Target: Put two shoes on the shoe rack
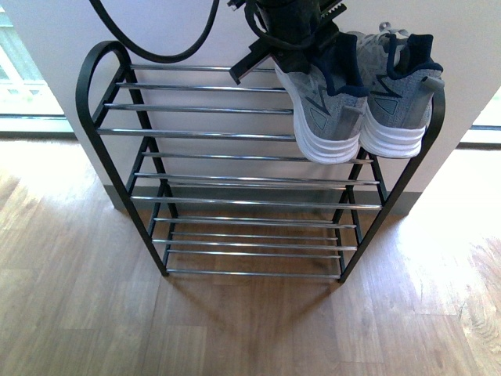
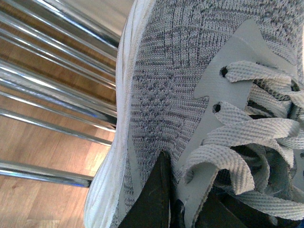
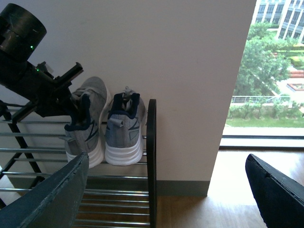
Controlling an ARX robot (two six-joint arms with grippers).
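I see 1 grey sneaker (image 1: 403,102) on the shoe rack's (image 1: 102,133) top tier, at the right end. The second sneaker (image 1: 325,117) is just beside it, with my left gripper (image 1: 301,39) clamped on its upper. The right gripper (image 3: 166,159) is wide apart, holding nothing.

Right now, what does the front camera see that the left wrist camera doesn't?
Only the front view shows the whole shoe rack and the second sneaker on its top tier. Only the left wrist view shows the laces and the grey knit up close. Both show the left gripper gripping the held sneaker, plus silver rods and wooden floor.
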